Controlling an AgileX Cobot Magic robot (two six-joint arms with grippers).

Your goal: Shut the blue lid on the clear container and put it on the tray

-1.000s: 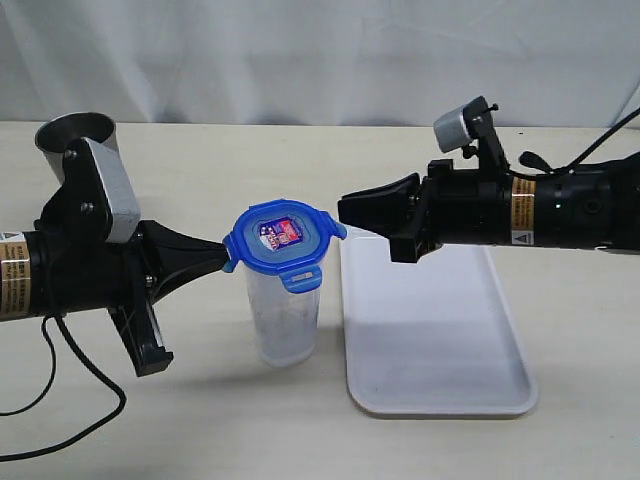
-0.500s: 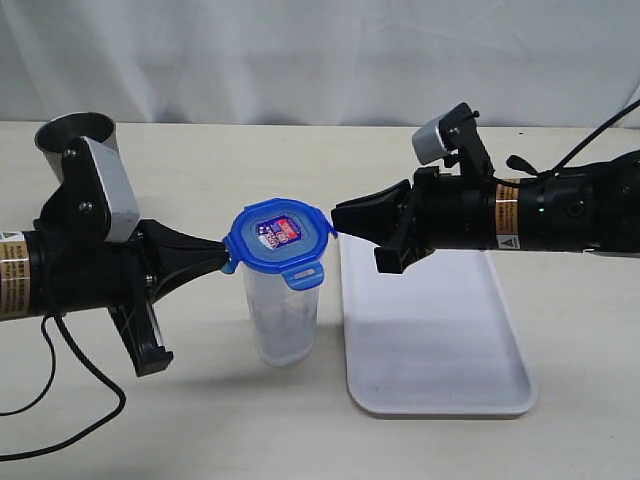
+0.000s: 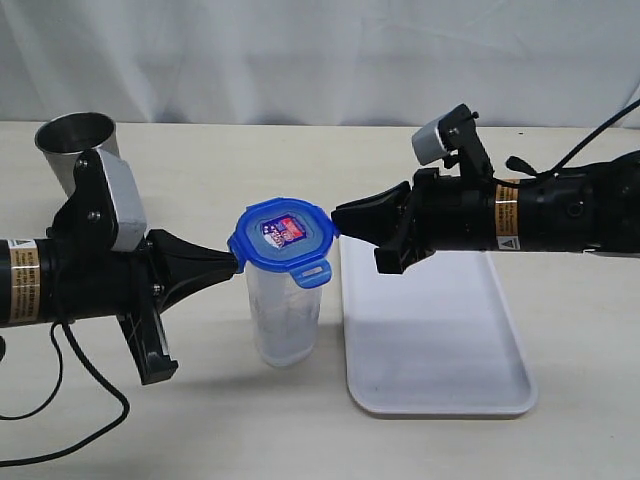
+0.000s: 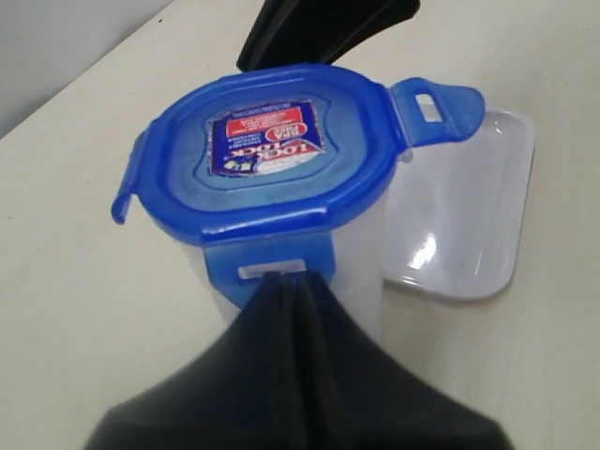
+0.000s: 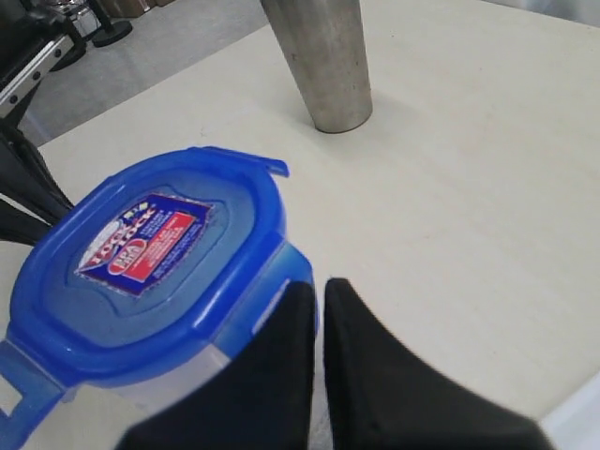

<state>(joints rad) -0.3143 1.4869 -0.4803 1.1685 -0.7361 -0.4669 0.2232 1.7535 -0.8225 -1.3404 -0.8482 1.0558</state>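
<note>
In the exterior view, the clear container [image 3: 285, 322] stands upright on the table [image 3: 200, 180], just beside the left long edge of the tray [image 3: 432, 335] and not on it. The blue lid [image 3: 283, 238] sits on its rim; the flap facing the camera sticks outward. The left gripper [image 3: 236, 262] has its jaws together and empty, its tip touching the lid's left side. The right gripper [image 3: 341, 214] is likewise closed on nothing, its tip at the lid's right side, above the tray's far left corner. A metal cup [image 3: 76, 142] stands near the table's back left corner.

In the left wrist view, the left gripper [image 4: 292, 284] shows both jaws pressed flat together, the tip against a folded-down flap of the blue lid [image 4: 267, 159]. The clear container [image 4: 361, 258] shows beneath it, and the tray [image 4: 466, 225] lies beyond.

In the right wrist view, the right gripper [image 5: 320, 292] has only a thin seam between its jaws, its tip against the edge of the blue lid [image 5: 150, 267]. The metal cup [image 5: 320, 61] stands well apart.
</note>
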